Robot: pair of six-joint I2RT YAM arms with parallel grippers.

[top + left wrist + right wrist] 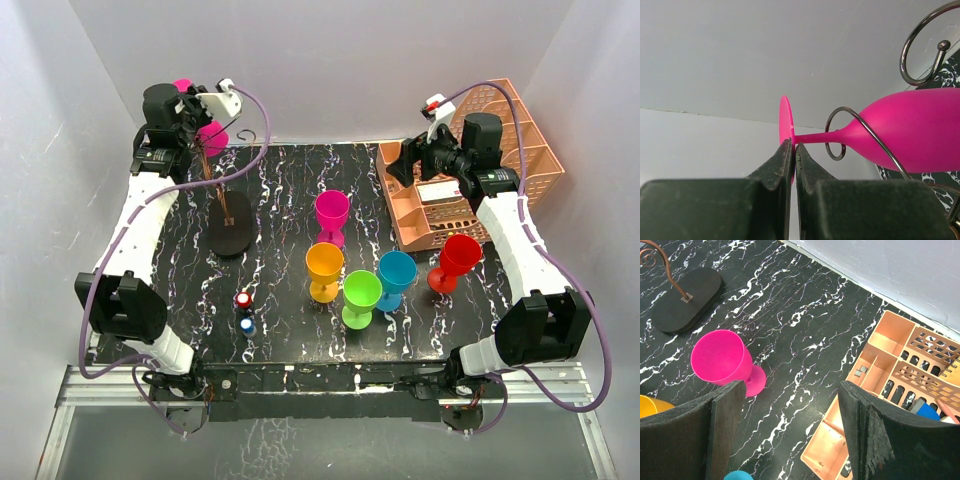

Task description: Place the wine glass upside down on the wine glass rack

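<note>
Bench rear-left edge: left jaws clamped on wine glass foot at wine glass rack scrolls; right jaws spread, empty.

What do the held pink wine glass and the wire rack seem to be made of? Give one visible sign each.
Wine glass: probably plastic; opaque, matte, evenly coloured.
Wine glass rack: likely metal wire; thin, dark, glossy curls.

Black white-veined marble desk: the thin dark wire wine glass rack stands at left. Magenta plastic goblet, orange goblet, green goblet, blue goblet and red goblet stand upright mid-desk. Peach plastic basket rack sits back right, two small round caps near the front.
</note>
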